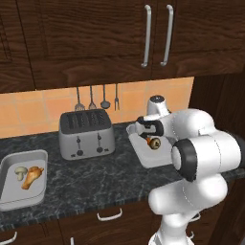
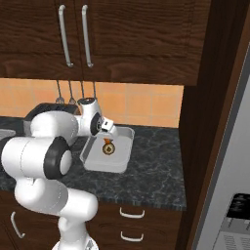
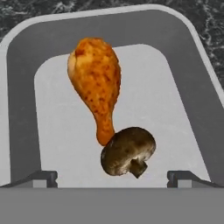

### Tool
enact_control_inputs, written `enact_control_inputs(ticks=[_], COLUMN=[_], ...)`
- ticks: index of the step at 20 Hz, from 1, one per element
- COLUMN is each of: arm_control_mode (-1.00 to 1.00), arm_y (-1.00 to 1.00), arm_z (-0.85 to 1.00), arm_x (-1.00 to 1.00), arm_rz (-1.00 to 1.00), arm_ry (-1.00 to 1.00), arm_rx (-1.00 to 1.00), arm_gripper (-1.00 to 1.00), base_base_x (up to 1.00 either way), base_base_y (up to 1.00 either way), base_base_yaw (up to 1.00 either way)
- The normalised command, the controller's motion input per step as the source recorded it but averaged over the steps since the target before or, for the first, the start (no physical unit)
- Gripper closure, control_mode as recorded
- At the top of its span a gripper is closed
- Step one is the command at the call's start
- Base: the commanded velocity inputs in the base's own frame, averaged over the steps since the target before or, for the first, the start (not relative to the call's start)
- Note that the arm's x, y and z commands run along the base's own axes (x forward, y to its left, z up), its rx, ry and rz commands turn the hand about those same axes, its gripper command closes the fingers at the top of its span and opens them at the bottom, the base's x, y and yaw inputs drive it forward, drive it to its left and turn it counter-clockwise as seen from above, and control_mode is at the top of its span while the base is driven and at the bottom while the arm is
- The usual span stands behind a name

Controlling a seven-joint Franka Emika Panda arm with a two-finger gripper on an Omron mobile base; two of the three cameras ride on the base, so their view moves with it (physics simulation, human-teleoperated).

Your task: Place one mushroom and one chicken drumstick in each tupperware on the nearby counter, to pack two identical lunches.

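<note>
A light-grey tupperware (image 3: 22,92) lies under my hand, holding an orange-brown chicken drumstick (image 3: 96,83) and a brown mushroom (image 3: 127,151) that touches its bone end. My gripper (image 3: 112,177) hovers just above them, open, with nothing held. In the base views this tupperware (image 1: 141,160) (image 2: 124,156) sits on the dark speckled counter (image 1: 86,174) right of the toaster, with my gripper (image 1: 151,135) (image 2: 108,136) over the food (image 1: 154,142) (image 2: 108,147). A second tupperware (image 1: 9,194) at the far left holds a mushroom (image 1: 20,173) and a drumstick (image 1: 32,177).
A silver four-slot toaster (image 1: 86,134) stands between the two containers, with utensils (image 1: 95,98) hanging on the orange tile wall behind. Dark wood cabinets (image 1: 119,33) hang overhead. A tall dark panel (image 2: 205,122) and a fridge (image 2: 234,195) close off the counter's right end.
</note>
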Motion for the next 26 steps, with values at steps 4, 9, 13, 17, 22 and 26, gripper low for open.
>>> enact_control_inputs(ticks=[4, 9, 13, 17, 22, 26], arm_control_mode=[-1.0, -1.0, -1.0, -1.0, -1.0, -1.0], arm_y=[0.44, 0.52, 0.46, 0.35, 0.8, 0.76], arm_z=[0.09, 0.27, 0.29, 0.16, 0.09, 0.0], arm_x=[-1.0, -1.0, -0.95, -0.73, -0.44, 0.04], arm_rz=[0.04, 0.04, 0.09, 0.19, 0.09, 0.01], arm_ry=[-0.01, -0.05, -0.04, -0.07, 0.0, 0.01], arm_rx=[-0.06, -0.06, -0.03, -0.03, -0.03, -0.05], arm_gripper=[-1.0, -1.0, -1.0, -1.0, -1.0, -1.0], base_base_x=[0.0, 0.0, 0.0, 0.0, 0.0, 0.0], base_base_y=[0.0, 0.0, 0.0, 0.0, 0.0, 0.0], base_base_yaw=[0.0, 0.0, 0.0, 0.0, 0.0, 0.0])
